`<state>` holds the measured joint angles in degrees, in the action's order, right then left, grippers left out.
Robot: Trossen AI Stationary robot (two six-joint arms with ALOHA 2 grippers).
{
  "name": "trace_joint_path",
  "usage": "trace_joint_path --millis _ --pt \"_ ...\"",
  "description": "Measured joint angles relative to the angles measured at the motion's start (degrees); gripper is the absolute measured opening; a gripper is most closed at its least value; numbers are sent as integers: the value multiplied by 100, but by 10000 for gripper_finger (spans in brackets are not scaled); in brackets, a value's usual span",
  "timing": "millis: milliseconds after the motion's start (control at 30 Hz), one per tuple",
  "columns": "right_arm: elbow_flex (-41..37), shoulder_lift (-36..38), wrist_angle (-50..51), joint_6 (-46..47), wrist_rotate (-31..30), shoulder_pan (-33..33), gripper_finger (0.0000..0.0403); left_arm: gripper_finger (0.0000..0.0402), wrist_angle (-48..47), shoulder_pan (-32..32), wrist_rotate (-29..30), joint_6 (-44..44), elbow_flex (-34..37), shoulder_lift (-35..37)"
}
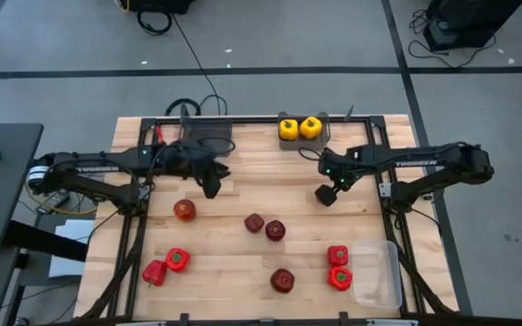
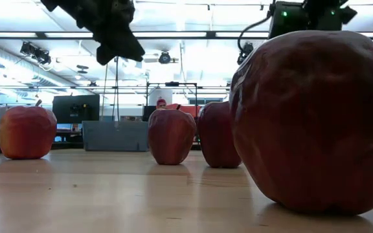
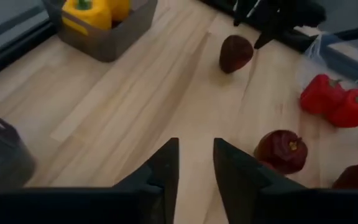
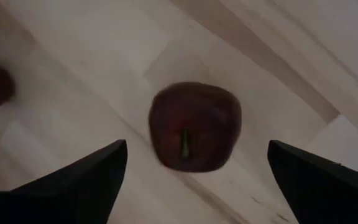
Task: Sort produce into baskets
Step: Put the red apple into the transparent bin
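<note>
My right gripper (image 1: 326, 194) is open and hangs above a dark red apple (image 4: 194, 127) that rests on the table, stem up. Its fingers stand apart on either side of the apple and touch nothing. The left wrist view also shows this apple (image 3: 236, 53). My left gripper (image 1: 212, 186) hangs empty over bare wood at the middle left, its fingers a narrow gap apart. Two yellow peppers (image 1: 299, 129) sit in a dark grey bin at the far edge. Other apples (image 1: 185, 210) (image 1: 255, 223) (image 1: 275, 230) (image 1: 283, 280) and red peppers (image 1: 178, 260) (image 1: 338, 255) lie loose on the table.
A second dark grey bin (image 1: 208, 136) stands at the far edge by the left arm. A clear tray (image 1: 376, 272) lies at the near right corner, next to two red peppers (image 1: 340, 277). Two more red peppers (image 1: 155, 272) lie near left.
</note>
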<state>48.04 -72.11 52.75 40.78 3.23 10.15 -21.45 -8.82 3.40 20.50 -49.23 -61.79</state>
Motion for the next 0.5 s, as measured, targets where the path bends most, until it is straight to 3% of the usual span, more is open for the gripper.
trace_joint_path --millis 267,500 --pt "-503 2 -811 130 -127 7 383 194 -91 -7 148 -232 4 -561" --pt "-639 2 -862 97 -321 92 332 203 661 -7 100 -228 7 -1162"
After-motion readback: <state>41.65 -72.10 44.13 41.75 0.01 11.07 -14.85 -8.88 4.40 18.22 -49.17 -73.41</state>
